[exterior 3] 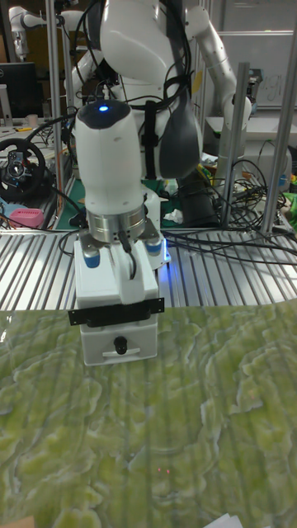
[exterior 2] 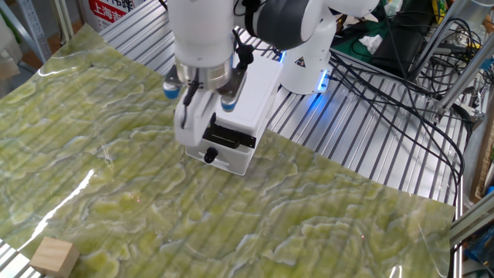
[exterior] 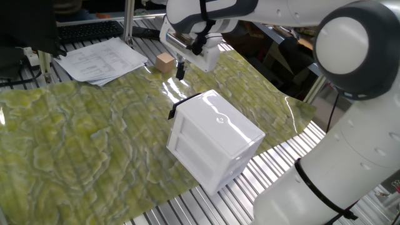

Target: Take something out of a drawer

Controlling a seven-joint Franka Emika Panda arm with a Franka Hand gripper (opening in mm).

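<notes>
The pale wooden cube (exterior: 165, 62) sits on the green mat near the papers, far from the white box (exterior: 215, 140); it also lies at the mat's near corner (exterior 2: 52, 256). The upper drawer (exterior 2: 229, 139) shows a black front strip (exterior 3: 115, 315) about flush with the box. I cannot see inside it. My gripper (exterior: 180, 71) hangs in the air just in front of and above the drawer front (exterior 2: 187, 104), between box and cube. Its fingers (exterior 3: 128, 279) look pressed together, with nothing in them.
Below the upper drawer, the lower one carries a round black knob (exterior 3: 121, 346). Loose papers (exterior: 103, 59) and a keyboard (exterior: 87, 30) lie beyond the mat. The arm's base (exterior 2: 305, 66) and cables (exterior 2: 386, 85) stand behind the box. Bare metal slats (exterior: 206, 203) edge the mat.
</notes>
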